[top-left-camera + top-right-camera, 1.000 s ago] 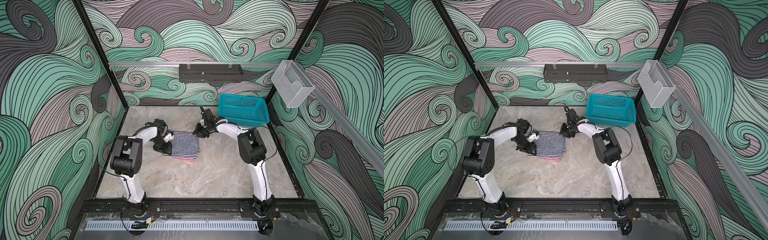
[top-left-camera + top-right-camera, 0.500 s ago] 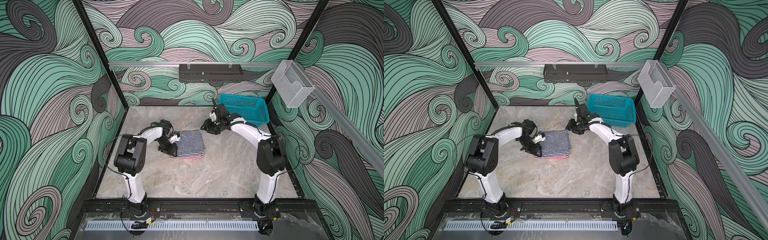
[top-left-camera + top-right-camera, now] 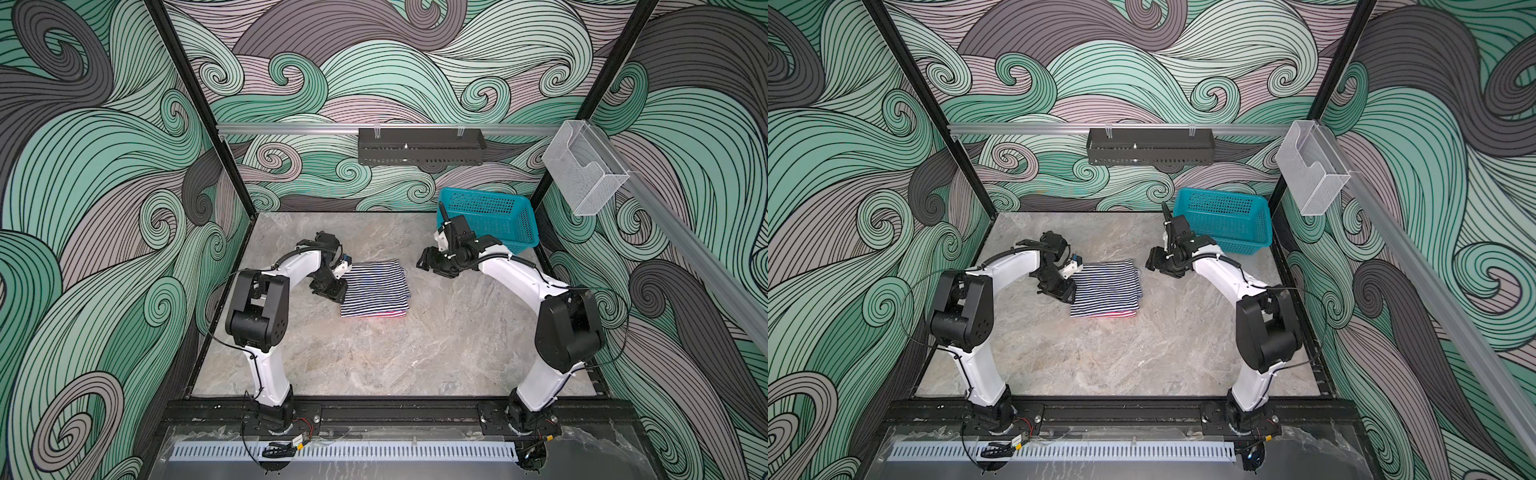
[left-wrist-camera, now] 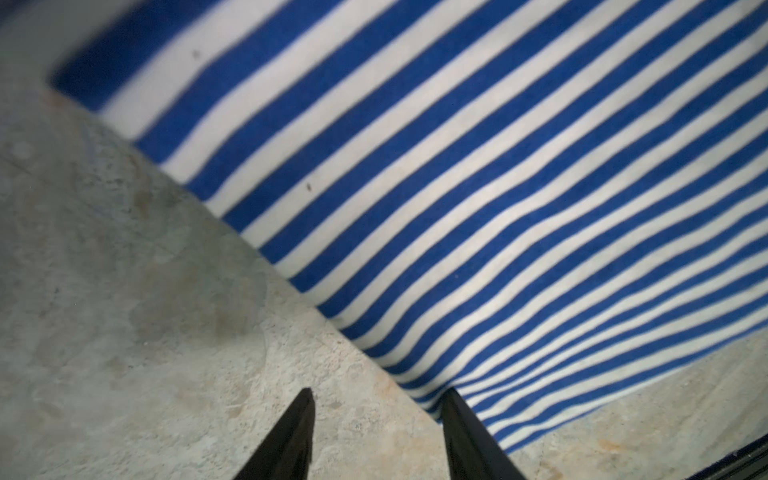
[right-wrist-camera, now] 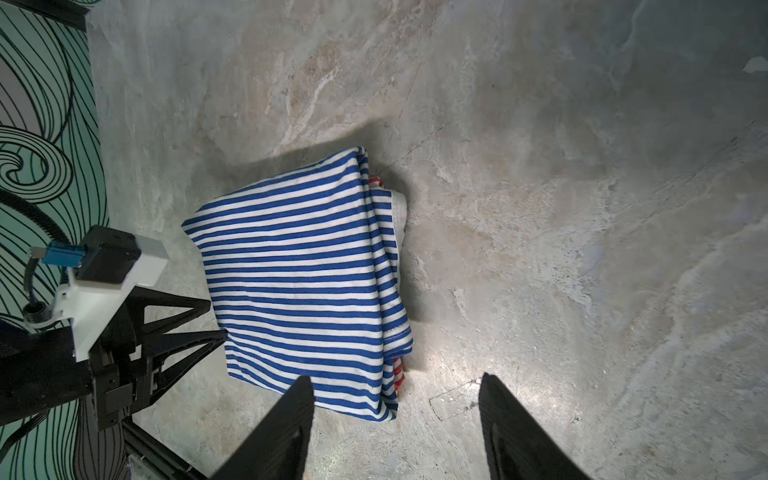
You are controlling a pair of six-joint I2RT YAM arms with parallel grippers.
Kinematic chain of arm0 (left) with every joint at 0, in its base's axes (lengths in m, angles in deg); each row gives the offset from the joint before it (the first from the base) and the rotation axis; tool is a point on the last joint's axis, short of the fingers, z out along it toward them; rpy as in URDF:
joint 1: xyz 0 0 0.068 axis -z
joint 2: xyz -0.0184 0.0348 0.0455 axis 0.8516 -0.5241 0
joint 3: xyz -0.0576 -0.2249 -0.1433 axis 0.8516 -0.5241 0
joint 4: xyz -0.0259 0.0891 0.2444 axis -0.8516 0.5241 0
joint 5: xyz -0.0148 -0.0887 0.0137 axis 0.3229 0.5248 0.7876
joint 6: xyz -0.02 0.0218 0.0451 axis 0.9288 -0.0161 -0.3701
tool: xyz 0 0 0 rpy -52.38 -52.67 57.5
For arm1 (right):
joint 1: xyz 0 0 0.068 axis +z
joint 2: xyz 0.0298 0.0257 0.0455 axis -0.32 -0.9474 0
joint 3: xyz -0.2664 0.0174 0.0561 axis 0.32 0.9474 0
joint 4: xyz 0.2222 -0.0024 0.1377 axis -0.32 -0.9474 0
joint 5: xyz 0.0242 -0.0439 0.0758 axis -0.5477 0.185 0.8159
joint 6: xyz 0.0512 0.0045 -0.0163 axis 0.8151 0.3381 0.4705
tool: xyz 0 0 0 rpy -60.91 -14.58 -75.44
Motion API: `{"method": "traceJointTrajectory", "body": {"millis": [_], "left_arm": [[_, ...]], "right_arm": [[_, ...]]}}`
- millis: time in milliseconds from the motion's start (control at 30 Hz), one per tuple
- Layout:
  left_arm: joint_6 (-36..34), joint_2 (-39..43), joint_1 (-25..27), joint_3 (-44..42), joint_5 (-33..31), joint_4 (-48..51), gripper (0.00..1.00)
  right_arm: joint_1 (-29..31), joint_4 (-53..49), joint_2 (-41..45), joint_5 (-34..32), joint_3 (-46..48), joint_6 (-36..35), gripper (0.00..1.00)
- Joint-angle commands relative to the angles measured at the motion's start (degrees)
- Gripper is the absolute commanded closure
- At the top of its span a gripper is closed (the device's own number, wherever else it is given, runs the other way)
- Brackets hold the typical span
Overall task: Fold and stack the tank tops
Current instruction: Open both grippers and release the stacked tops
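The navy-and-white tank top (image 3: 374,284) (image 3: 1105,284) (image 5: 299,270) lies folded on the table, left of centre. It rests on the folded red-and-white tank top, of which only a thin red edge (image 3: 374,314) (image 5: 398,370) peeks out. My left gripper (image 3: 332,291) (image 3: 1064,291) (image 4: 379,395) (image 5: 218,321) sits low at the stack's left edge, open. Bare table shows between its fingers, and one fingertip (image 4: 453,399) touches the navy hem. My right gripper (image 3: 424,264) (image 3: 1152,262) (image 5: 395,378) hovers to the right of the stack, open and empty.
A teal mesh basket (image 3: 490,220) (image 3: 1225,224) stands at the back right corner, just behind my right wrist. A black rack (image 3: 419,151) hangs on the back wall and a clear holder (image 3: 582,174) on the right rail. Bare marble table (image 3: 374,357) lies in front of the stack.
My right gripper has pulled back to the right, off the stack's far corner, and opened wider. The left gripper has stayed at the stack's left edge.
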Motion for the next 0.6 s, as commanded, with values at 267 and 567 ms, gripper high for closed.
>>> {"method": "traceJointTrajectory", "body": {"millis": [267,567], "left_arm": [[0.75,-7.25,-0.25,7.17,-0.72,-0.34,0.47],[1.19,-9.11,-0.25,9.51,-2.65,-0.42,0.47]], "right_arm": [[-0.74,0.91,3.94,-2.57,3.54,-0.42,0.36],[-1.7,0.92,6.18,-3.39,6.37,-0.42,0.36]]}}
